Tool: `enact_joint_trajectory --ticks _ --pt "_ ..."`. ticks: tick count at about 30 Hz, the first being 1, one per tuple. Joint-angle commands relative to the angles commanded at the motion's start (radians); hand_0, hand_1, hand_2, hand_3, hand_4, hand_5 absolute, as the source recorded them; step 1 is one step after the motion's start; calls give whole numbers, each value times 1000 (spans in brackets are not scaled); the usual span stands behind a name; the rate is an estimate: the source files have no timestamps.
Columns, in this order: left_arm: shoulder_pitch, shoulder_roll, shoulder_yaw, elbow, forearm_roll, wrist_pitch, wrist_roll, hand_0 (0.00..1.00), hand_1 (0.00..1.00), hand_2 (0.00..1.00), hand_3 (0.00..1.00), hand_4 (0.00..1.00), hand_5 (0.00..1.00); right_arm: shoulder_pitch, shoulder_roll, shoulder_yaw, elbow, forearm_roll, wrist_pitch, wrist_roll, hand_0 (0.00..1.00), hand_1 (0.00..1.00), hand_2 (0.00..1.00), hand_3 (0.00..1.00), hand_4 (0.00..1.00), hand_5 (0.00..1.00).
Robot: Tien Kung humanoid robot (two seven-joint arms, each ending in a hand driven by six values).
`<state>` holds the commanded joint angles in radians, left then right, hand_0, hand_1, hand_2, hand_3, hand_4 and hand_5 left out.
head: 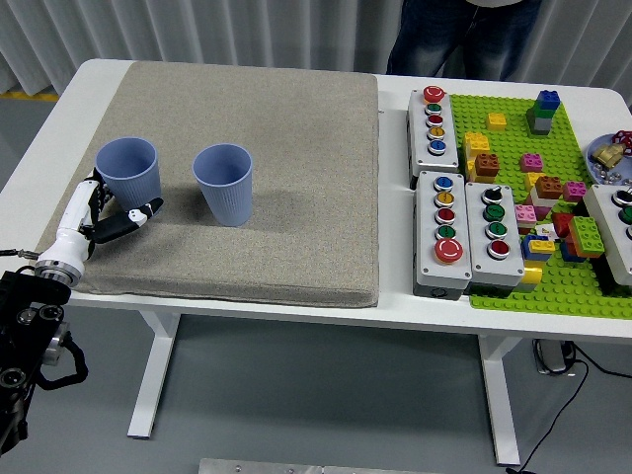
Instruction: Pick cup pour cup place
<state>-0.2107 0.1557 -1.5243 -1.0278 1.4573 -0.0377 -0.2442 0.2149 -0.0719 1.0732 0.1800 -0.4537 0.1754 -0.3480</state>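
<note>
- Blue ribbed plastic, tapering toward the base: two cups stand upright on the grey felt-like mat [296, 197], mouths up, long axes vertical.
- The left cup [128, 171] sits near the mat's left edge; the right cup [224, 184] stands apart from it, toward the mat's middle.
- The left hand [104, 215], white with black fingers, is just beside the left cup's base, fingers loosely spread around its lower wall, not clearly clamped.
- White button boxes [464, 232] and a green brick baseplate [592, 286] lie on the white table [395, 296], right.
- A person [464, 35] stands at the far side.
</note>
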Motion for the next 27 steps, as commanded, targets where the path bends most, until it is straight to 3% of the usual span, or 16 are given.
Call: enact_joint_trajectory --ticks 15,16,27 --pt "-29 -27 -10 43 -2 3 2 898 892 998 998 878 225 5 -1 -3 0 7 2 1 769 716 754 624 203 318" --pt "-29 -27 -8 42 -2 4 2 828 821 995 998 886 252 5 -1 -3 0 6 2 1 769 716 754 623 204 317" --pt "-48 -37 -1 47 0 36 7 800 794 977 998 882 263 7 -2 -5 0 11 3 2 770 716 754 623 204 314"
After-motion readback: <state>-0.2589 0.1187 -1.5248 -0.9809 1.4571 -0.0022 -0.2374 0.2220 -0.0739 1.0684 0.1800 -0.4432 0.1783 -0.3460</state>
